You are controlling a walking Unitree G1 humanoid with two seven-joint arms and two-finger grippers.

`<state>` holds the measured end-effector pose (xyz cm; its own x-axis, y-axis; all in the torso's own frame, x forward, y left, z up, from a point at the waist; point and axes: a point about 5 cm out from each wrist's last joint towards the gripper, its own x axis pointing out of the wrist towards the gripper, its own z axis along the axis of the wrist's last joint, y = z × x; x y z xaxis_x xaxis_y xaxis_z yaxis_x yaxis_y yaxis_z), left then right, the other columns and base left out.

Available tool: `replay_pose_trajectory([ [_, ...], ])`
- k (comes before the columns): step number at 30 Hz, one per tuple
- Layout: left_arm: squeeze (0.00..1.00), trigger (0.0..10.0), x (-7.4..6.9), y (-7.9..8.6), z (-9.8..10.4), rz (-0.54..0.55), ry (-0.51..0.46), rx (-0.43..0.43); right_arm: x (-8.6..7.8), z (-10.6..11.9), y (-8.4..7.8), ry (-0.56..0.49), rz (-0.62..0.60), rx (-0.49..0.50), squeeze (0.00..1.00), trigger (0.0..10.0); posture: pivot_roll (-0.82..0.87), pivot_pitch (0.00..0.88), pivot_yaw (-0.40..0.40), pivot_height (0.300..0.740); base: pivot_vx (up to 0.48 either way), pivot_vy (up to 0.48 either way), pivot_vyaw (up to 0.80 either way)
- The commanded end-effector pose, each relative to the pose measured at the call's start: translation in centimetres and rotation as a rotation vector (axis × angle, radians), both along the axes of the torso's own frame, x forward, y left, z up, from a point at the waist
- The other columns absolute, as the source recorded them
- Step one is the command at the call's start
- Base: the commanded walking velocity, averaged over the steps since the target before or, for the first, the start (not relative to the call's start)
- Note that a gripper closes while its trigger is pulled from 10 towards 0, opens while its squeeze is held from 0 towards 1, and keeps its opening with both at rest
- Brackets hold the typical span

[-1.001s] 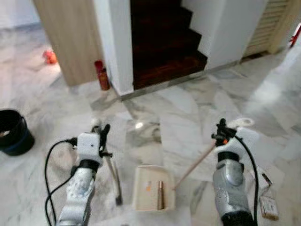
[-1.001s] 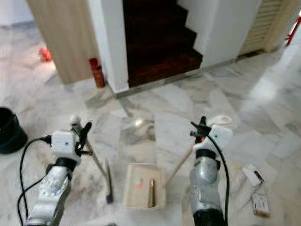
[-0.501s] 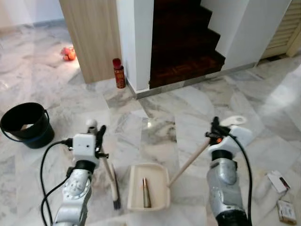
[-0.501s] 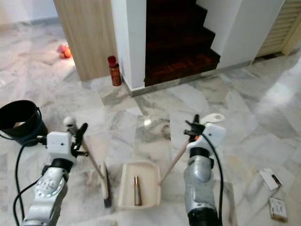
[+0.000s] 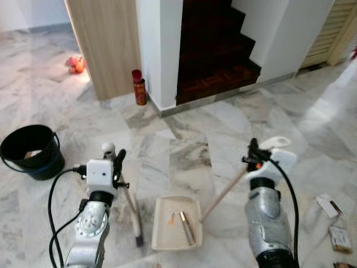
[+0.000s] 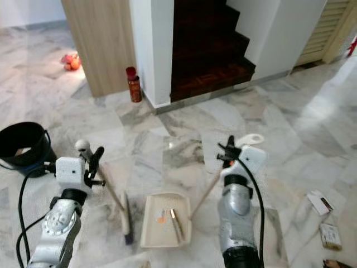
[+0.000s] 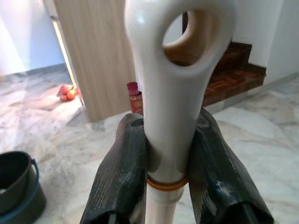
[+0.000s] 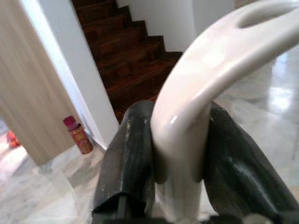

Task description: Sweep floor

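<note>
Inside the dustpan (image 5: 174,230), the brown stick-like piece (image 5: 187,228) now lies slanted with an orange scrap (image 5: 171,220) beside it, having lain straight half a second ago.

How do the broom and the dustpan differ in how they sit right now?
The broom stands on its dark bristle head, held by the left gripper; the dustpan lies flat, cream tray up, held by the right gripper. The broom carries nothing; the dustpan holds a brown stick-like piece and an orange scrap. Both have pale handles gripped near the top.
</note>
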<state>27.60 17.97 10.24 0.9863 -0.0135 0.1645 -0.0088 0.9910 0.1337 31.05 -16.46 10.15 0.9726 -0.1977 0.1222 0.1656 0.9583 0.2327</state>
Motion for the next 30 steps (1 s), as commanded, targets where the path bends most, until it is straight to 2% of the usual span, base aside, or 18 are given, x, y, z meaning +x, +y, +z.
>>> replay_pose_trajectory([
  [1,0.00,10.0,0.14,-0.26,1.02,-0.009,-0.045,0.006,0.17,0.61,-0.27,-0.027,-0.013,0.022,0.00,10.0,0.14,0.028,-0.004,0.740,0.000,0.262,0.00],
  [6,0.00,10.0,0.16,-0.27,1.05,-0.016,-0.043,0.006,0.25,0.90,-0.30,-0.037,-0.013,0.002,0.00,10.0,0.14,0.035,-0.004,0.740,0.000,0.261,0.10],
  [14,0.00,10.0,0.13,-0.18,1.07,-0.013,-0.041,0.008,0.24,0.95,-0.25,-0.040,-0.012,0.010,0.00,10.0,0.14,0.048,-0.001,0.740,0.000,0.260,0.79],
  [20,0.00,10.0,0.15,-0.10,1.08,-0.014,-0.039,0.011,0.20,0.79,0.07,-0.039,0.012,0.028,0.00,10.0,0.15,0.050,0.001,0.740,0.000,0.249,0.00],
  [30,0.00,10.0,-0.02,-0.10,1.07,-0.011,-0.037,0.014,0.30,0.67,0.31,-0.032,0.033,0.046,0.00,10.0,0.15,0.047,0.000,0.740,0.000,0.000,0.00],
])
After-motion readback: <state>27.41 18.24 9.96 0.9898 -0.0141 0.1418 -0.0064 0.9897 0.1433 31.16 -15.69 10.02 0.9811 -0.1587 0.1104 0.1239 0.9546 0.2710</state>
